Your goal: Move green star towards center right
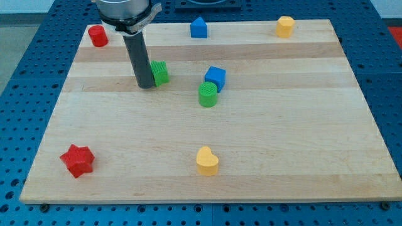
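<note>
A blue perforated bench is being seen all around the pale wooden board [251, 157], which is filling most of the view. The dark rod is being shown coming down from the view's top, and my tip [146, 86] is being held against the board, touching the view's left side of the green star [160, 73]; nothing is being gripped, since only a plain rod end is carried. That green star is being taken as the landmark: it is sitting left of the board's middle, in the upper half. Right of it and a little lower, the green cylinder [208, 94] is being pressed against the blue cube [215, 78]. Far below the star, the red star [77, 160] and the yellow heart [206, 161] are being seen near the bottom edge. Above it, along the top edge, a red block [97, 36], a blue house-shaped block [198, 28] and a yellow block [285, 26] are lined up.
</note>
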`<control>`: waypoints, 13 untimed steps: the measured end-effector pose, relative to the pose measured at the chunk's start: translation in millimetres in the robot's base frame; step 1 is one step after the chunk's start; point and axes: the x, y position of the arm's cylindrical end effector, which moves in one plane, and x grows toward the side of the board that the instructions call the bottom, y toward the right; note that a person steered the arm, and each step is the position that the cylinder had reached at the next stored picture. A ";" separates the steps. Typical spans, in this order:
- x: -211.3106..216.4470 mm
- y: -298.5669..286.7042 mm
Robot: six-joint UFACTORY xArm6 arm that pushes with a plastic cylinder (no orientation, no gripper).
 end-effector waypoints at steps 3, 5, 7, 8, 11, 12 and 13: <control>-43.0 0.0; -62.5 3.7; -55.5 47.4; -55.6 86.5; -55.6 181.4; -63.8 151.1; -60.7 127.1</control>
